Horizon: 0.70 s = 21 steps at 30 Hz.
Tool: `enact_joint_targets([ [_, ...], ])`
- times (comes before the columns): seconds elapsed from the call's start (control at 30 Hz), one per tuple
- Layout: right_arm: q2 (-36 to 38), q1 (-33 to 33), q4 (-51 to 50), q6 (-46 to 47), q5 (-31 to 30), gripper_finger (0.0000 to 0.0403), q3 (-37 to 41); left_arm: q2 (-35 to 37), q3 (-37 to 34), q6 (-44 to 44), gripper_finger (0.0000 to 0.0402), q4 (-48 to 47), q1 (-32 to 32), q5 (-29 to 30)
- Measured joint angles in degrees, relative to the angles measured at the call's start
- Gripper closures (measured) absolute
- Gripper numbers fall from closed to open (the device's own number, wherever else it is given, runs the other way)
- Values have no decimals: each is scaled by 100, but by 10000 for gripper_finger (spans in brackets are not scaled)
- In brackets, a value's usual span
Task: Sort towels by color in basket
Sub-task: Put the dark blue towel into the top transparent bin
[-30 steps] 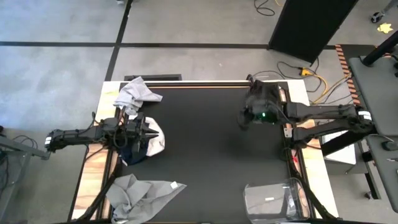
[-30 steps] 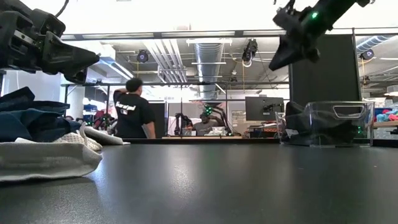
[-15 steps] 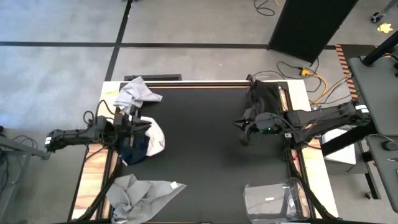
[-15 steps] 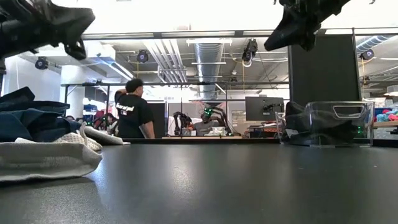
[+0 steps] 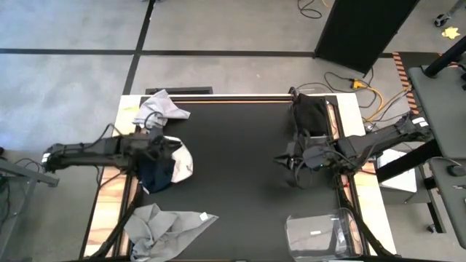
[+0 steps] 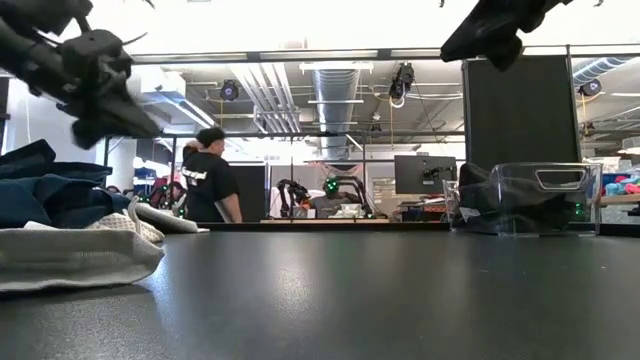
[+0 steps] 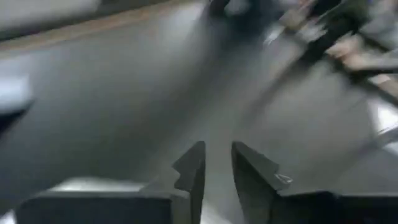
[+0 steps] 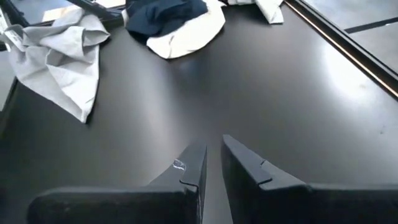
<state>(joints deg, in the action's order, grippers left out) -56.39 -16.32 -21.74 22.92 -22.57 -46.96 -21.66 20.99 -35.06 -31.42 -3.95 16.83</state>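
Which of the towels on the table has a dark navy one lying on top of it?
The white towel at the table's left edge, under the left gripper, carries the navy towel. The two grey towels each lie alone, uncovered.

1. Both arms are dark, slim and jointed, with black cables looped along them.
2. The right arm [image 5: 364, 145] carries a small green light near its wrist.
3. Each gripper ends in two dark, wedge-shaped fingers [image 8: 193, 165]; one bears a small pale mark.
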Motion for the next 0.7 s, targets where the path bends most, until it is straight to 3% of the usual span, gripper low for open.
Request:
enact_joint_targets([
  [0.17,-76,7,-28,46,-9,364,17,-898,866,-936,273,-1820,0,67],
  [0.4,-119,7,-30,253,-208,364,22,-2245,1370,-1378,192,-2785,11,-332],
  [0.7,-200,7,-90,408,-192,364,26,-3820,1645,-1559,175,-3288,15,-1138],
])
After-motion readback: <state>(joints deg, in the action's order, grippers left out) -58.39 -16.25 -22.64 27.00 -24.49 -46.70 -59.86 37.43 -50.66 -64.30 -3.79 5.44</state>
